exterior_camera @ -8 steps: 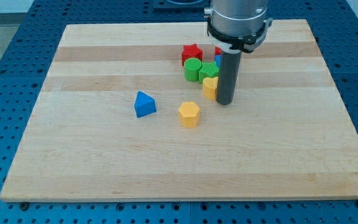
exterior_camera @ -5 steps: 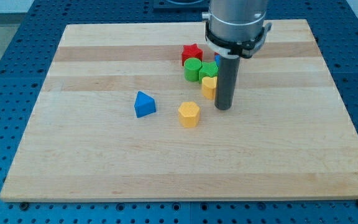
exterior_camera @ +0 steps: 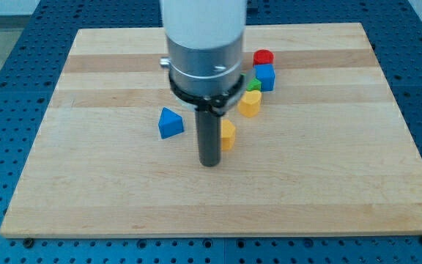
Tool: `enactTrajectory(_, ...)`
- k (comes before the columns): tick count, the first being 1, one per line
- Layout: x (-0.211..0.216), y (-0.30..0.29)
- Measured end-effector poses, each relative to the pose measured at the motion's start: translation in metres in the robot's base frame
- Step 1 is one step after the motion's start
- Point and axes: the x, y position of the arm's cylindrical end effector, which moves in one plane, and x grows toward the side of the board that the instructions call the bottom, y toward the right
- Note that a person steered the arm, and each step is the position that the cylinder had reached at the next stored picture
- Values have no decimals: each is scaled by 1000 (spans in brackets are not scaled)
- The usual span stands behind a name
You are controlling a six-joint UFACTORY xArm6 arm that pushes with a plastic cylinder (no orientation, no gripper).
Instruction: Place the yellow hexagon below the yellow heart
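Note:
The yellow hexagon (exterior_camera: 228, 136) lies near the board's middle, partly hidden behind my rod. My tip (exterior_camera: 209, 163) rests on the board just to the left of and slightly below the hexagon, close to it or touching it. The yellow heart (exterior_camera: 250, 103) lies up and to the right of the hexagon, apart from it.
A blue triangle (exterior_camera: 170, 122) lies left of my rod. A green block (exterior_camera: 253, 86), a blue cube (exterior_camera: 264, 77) and a red block (exterior_camera: 263, 58) cluster above the heart. My arm hides the red star and another green block. The wooden board (exterior_camera: 123, 191) sits on a blue perforated table.
My rod has moved from the right side of the yellow heart down and left to the left side of the yellow hexagon. The blocks have not visibly moved.

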Motion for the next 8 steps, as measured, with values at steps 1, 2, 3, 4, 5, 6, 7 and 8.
enactTrajectory(1,-13,-1)
enactTrajectory(2,-16,15)
enactTrajectory(3,-16,42)
enactTrajectory(4,-24,55)
enactTrajectory(5,-24,34)
enactTrajectory(6,-24,4)
enactTrajectory(7,-26,0)
enactTrajectory(8,-27,3)
